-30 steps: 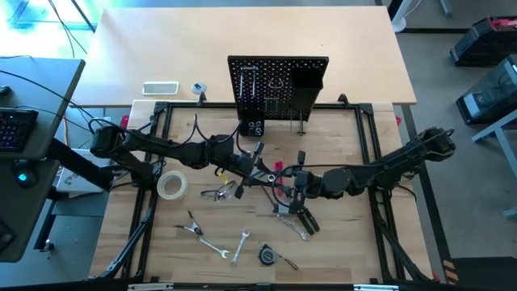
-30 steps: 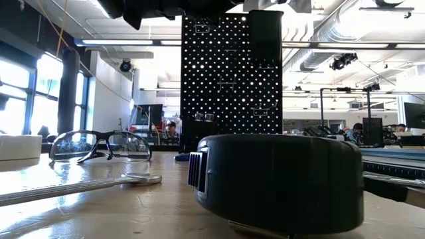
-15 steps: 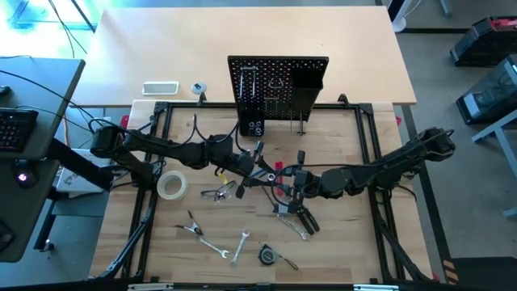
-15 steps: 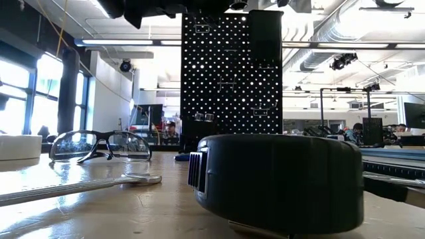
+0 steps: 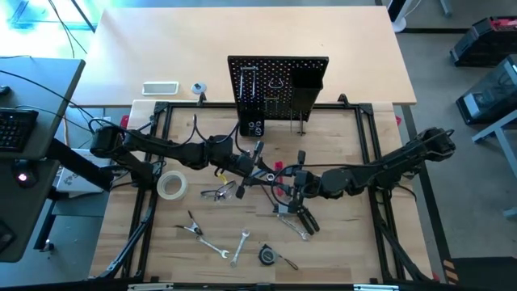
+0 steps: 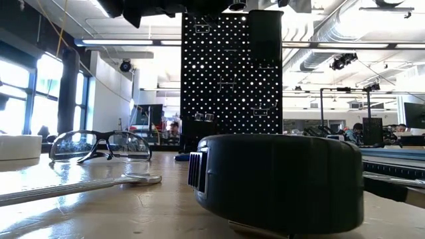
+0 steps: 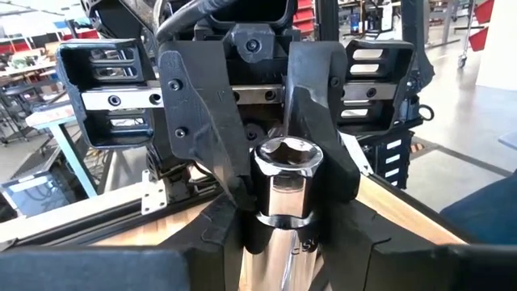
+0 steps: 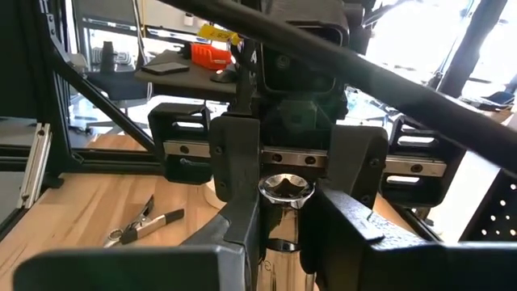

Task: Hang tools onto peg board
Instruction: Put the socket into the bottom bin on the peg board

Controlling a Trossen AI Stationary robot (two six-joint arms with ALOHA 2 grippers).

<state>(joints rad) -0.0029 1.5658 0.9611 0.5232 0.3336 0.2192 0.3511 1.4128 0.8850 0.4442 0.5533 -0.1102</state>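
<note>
From above, both grippers meet mid-desk at 6 o'clock from the peg board (image 5: 278, 87), and in the wrist views the left gripper (image 7: 283, 212) and right gripper (image 8: 283, 217) are both clamped on one chrome socket tool (image 7: 284, 184), so a mistimed release could drop it.

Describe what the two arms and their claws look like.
Both arms are dark, jointed, with black cables along them. The left claw and right claw each have two matte black angular fingers on a silver rail, flanked by black slotted housings with visible screw heads.
</note>
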